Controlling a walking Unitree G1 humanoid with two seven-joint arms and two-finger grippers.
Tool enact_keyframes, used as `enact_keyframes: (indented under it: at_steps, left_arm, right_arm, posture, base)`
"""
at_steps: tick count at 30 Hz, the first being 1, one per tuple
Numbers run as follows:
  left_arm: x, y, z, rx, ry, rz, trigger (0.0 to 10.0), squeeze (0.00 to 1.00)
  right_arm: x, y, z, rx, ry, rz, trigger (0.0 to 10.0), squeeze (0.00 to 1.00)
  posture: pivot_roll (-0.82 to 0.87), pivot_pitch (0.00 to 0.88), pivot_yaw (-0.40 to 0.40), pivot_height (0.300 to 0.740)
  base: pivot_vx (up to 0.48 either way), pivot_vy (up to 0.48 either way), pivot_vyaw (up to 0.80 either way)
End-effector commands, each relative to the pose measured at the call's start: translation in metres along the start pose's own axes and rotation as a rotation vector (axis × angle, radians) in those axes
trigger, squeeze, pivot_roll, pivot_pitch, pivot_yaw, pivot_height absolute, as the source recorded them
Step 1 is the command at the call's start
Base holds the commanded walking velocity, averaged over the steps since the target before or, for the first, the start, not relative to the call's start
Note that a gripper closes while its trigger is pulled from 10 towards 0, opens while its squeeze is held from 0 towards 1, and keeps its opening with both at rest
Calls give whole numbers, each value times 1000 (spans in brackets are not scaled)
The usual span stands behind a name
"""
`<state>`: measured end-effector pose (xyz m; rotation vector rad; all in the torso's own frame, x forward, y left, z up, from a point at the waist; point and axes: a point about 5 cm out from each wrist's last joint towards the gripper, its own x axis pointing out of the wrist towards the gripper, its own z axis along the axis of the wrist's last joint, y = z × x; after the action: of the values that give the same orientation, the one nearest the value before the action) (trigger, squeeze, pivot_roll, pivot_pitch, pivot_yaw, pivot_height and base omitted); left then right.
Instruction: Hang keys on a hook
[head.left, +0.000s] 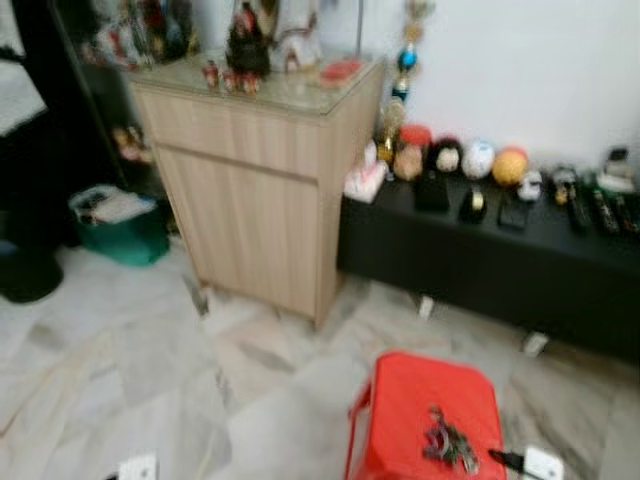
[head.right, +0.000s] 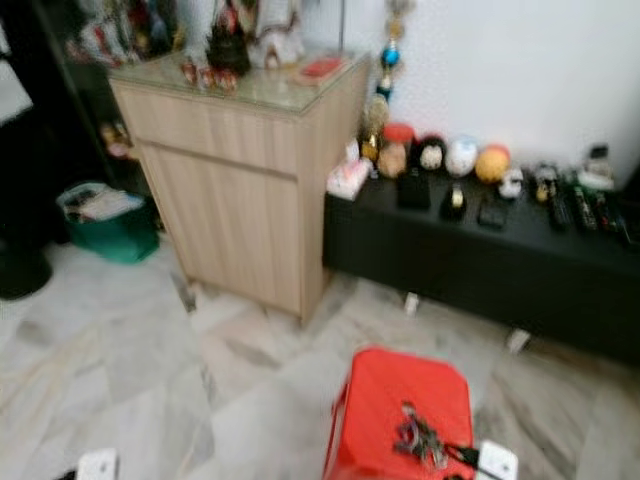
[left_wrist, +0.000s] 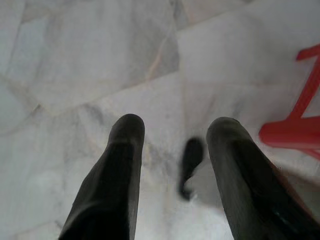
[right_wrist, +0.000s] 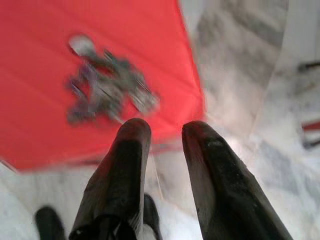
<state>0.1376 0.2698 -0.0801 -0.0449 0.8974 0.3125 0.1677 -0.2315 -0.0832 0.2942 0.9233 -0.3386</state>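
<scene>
Clearly the job is at its first step: the keys (head.left: 449, 442) lie in a loose bunch on the red stool (head.left: 400, 400), near its front right corner, and nothing holds them. The right gripper (right_wrist: 166, 131) hangs just off the stool's edge, above the marble floor (head.left: 150, 370), its two black fingers a little apart and bare, with the keys beyond the fingertips on the red seat. The left gripper (left_wrist: 175, 130) points down at bare floor beside a leg of the stool, fingers spread wide, nothing between them; it looks idle.

No hook can be made out, and the head views are blurred. A wooden cabinet (head.left: 260, 200) stands against the wall, and beside it a low black bench (head.left: 480, 260) carries small things along its back edge.

Next, I judge, the right gripper must come in over the seat, drop onto the bunch and close on the ring or on several keys together. A flat, loose bunch on smooth plastic may slide away from the fingers.
</scene>
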Motion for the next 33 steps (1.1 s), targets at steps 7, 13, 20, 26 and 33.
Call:
enact_keyframes:
  at_steps: [7,13,20,26,33]
  left_arm:
    - [-3,3,-8,-4,12,16,10000,0]
    - [-4,6,-3,-20,-53,36,10000,0]
    - [-9,26,63,-7,-442,74,10000,0]
    - [-32,4,112,83,-758,-41,10000,0]
    - [-70,-35,131,111,-951,-178,10000,0]
  right_arm:
    - [2,8,9,6,-36,19,10000,0]
    - [2,12,17,-30,-84,39,10000,0]
    - [2,20,49,-112,-255,94,10000,0]
    - [-8,33,90,-237,-502,166,10000,0]
    - [-30,55,114,-277,-727,276,10000,0]
  posture:
    - [106,0,-78,740]
    - [107,0,-76,740]
    - [115,0,-96,740]
    - [103,0,-87,740]
    - [75,0,-65,740]
  base:
    - [0,0,0]
    - [0,0,0]
    - [0,0,0]
    - [0,0,0]
    - [0,0,0]
